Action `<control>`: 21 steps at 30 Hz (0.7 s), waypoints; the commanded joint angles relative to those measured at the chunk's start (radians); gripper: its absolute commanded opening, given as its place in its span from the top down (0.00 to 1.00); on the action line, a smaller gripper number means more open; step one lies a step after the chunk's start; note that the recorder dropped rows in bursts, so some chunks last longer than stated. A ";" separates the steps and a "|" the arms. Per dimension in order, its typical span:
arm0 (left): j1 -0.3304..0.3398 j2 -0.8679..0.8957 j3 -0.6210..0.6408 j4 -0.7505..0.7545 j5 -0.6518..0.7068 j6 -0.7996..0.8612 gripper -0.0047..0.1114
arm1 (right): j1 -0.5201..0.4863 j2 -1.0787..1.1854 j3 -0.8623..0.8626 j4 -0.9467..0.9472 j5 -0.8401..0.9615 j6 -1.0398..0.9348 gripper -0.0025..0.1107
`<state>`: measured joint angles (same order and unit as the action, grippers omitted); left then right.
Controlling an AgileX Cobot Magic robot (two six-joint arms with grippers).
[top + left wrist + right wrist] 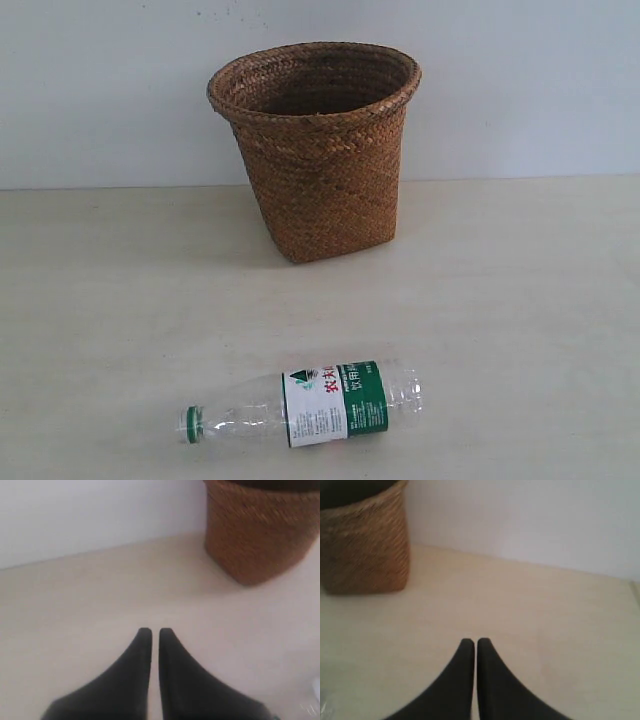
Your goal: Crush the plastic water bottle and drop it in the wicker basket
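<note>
The bottle (305, 405) lies on its side on the bench (100, 300), at the near edge of the exterior view. Its green cap (190, 424) points left and its label (335, 402) faces up. It looks full-shaped and uncrushed. The basket (320, 150) stands upright behind it, well apart, against the pale wall (100, 90), with its mouth open to the top.

Neither arm shows in the exterior view. In the wrist views, the left pincer (151, 632) and the right pincer (470, 642) are each clenched to a thin slit with nothing between the fingers. Both hang over bare bench with the basket off to one side.

By this, the task appears to be at its very start: nothing is grasped, and both arms are only now moving in. The next move likely calls for both pincers to spread and come down at the two ends of the bottle, one near the cap and one near the base. The two arms can then press it along its length. The round, smooth body may roll or slip aside if it is met off-centre, so a square approach matters.
</note>
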<state>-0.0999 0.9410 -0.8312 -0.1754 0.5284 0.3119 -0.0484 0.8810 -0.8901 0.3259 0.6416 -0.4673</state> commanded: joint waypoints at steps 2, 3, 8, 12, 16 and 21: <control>-0.058 0.133 -0.040 -0.233 0.177 0.411 0.92 | 0.000 0.146 -0.086 0.235 0.210 -0.250 0.98; -0.085 0.157 -0.040 -0.228 0.187 0.438 0.92 | 0.010 0.166 -0.092 0.260 0.228 -0.273 0.98; -0.198 0.253 -0.042 -0.157 0.197 0.506 0.92 | 0.116 0.243 -0.100 0.267 0.262 -0.334 0.98; -0.273 0.332 -0.042 -0.149 0.207 0.572 0.92 | 0.218 0.308 -0.100 0.267 0.262 -0.352 0.98; -0.327 0.406 -0.042 -0.149 0.209 0.681 0.92 | 0.323 0.381 -0.105 0.267 0.260 -0.378 0.98; -0.353 0.492 -0.042 -0.149 0.209 0.703 0.92 | 0.402 0.473 -0.165 0.265 0.267 -0.376 0.98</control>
<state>-0.4396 1.3973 -0.8659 -0.3302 0.7344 0.9969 0.3210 1.3144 -1.0193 0.5855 0.9074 -0.8343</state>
